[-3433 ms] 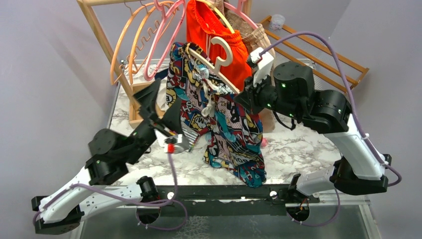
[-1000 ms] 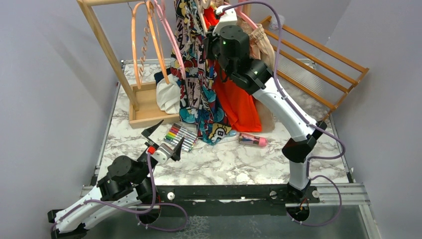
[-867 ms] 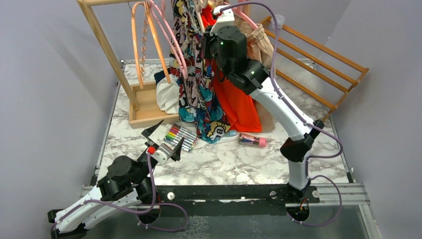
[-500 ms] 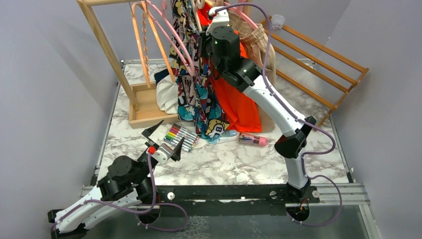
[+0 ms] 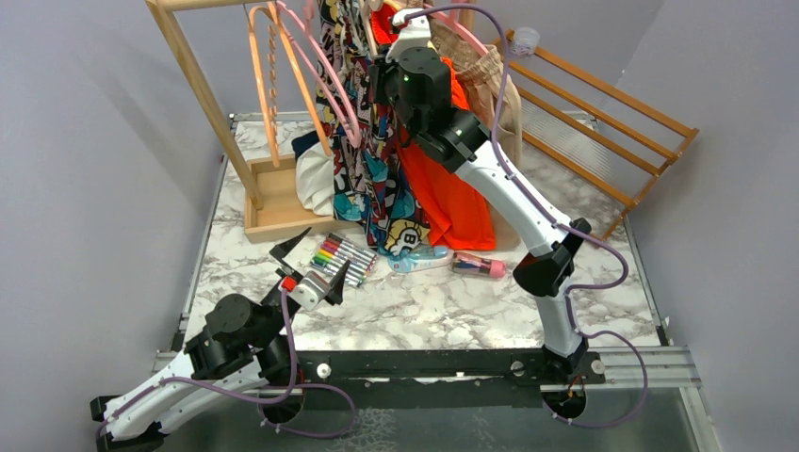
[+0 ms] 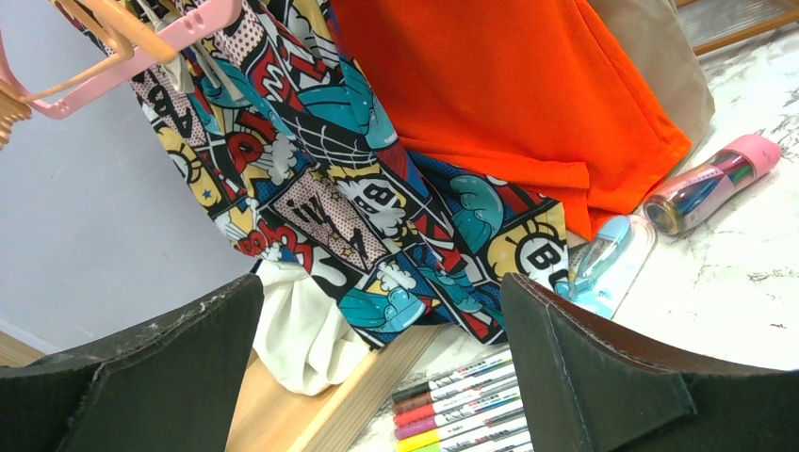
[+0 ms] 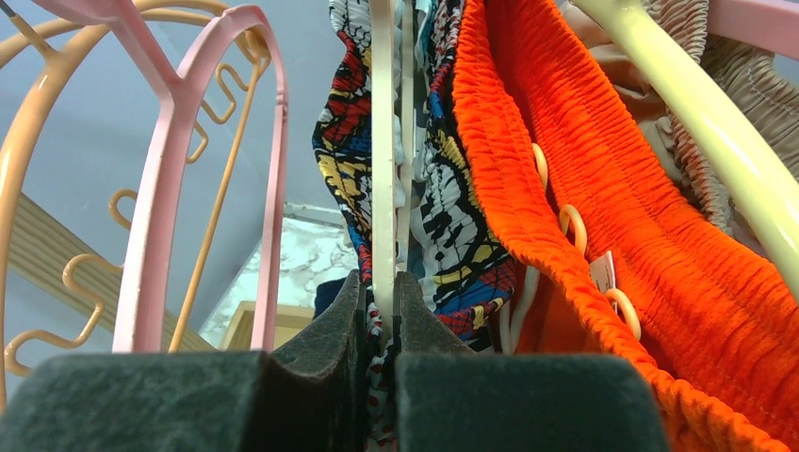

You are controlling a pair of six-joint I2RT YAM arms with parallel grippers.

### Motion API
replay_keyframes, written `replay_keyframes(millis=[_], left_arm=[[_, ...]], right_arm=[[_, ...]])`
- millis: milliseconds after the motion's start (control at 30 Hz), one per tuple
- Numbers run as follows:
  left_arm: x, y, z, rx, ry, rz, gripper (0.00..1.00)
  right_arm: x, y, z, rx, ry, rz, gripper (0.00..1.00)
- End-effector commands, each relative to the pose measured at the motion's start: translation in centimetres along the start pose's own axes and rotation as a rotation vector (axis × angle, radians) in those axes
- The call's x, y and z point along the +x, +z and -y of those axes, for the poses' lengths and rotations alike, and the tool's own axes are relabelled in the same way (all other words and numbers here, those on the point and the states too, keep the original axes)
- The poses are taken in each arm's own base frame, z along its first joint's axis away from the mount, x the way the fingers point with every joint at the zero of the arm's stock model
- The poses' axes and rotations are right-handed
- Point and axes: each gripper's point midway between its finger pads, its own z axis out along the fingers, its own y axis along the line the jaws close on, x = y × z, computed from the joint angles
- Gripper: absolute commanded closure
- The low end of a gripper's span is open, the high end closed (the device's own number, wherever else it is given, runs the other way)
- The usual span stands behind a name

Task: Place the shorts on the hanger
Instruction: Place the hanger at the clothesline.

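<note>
The comic-print shorts (image 5: 363, 160) hang draped over the cream hanger (image 7: 382, 141) up among the rack's other hangers, their hem just above the table. My right gripper (image 7: 381, 282) is shut on the hanger's thin arm, with printed fabric (image 7: 452, 217) on both sides of it. In the top view the right gripper (image 5: 382, 80) is raised high at the back. The left gripper (image 5: 316, 264) sits low near the front, open and holding nothing. In its wrist view, the lower part of the shorts (image 6: 320, 188) hangs beyond the left gripper (image 6: 382, 282).
Pink hangers (image 5: 330, 75) and orange hangers (image 5: 269, 75) hang left of the shorts on the wooden rack (image 5: 198, 85). Orange shorts (image 5: 452, 188) and beige shorts (image 5: 490, 71) hang to the right. Markers (image 5: 344, 259), a pink tube (image 5: 476, 266) and a white cloth (image 5: 316, 184) lie below.
The right arm has carried the hanger with the shorts level over to the rack, then edged it left. The left arm came down and stays still.
</note>
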Motion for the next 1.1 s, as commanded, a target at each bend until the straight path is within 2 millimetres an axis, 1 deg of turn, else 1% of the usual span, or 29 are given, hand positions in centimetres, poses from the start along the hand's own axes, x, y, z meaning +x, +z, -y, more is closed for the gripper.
replay_keyframes(millis=[0,367,667,700,800,867,933,1067], left_arm=[[-0.3,0.2,0.4,0.019,-0.012,0.017,0.01],[-0.1,0.2,0.5,0.023,-0.005,0.011,0.01],[0.0,0.4,0.8,0.033,0.001,0.003,0.01],[0.1,0.4,0.8,0.034,0.002,0.002,0.01],[0.1,0.4,0.8,0.034,0.002,0.002,0.01],[0.1,0.4,0.8,0.034,0.002,0.002,0.01],[0.1,0.4,0.8,0.035,0.003,0.001,0.01],[0.1,0.4,0.9,0.037,0.004,0.002,0.01]], right_arm=[[-3.8,0.4,-0.5,-0.023,0.068,0.128,0.99],[-2.3,1.6,-0.2,-0.021,0.063,0.103,0.99],[-1.8,1.8,-0.6,-0.049,0.061,0.091,0.98],[-1.9,1.7,-0.8,-0.065,0.062,0.089,0.94],[-2.1,1.1,-1.3,-0.098,0.069,0.079,0.76],[-2.2,0.5,-1.5,-0.118,0.073,0.066,0.67],[-2.5,-0.2,-1.6,-0.136,0.076,0.052,0.59],[-3.2,-2.0,-1.4,-0.162,0.071,0.023,0.48]])
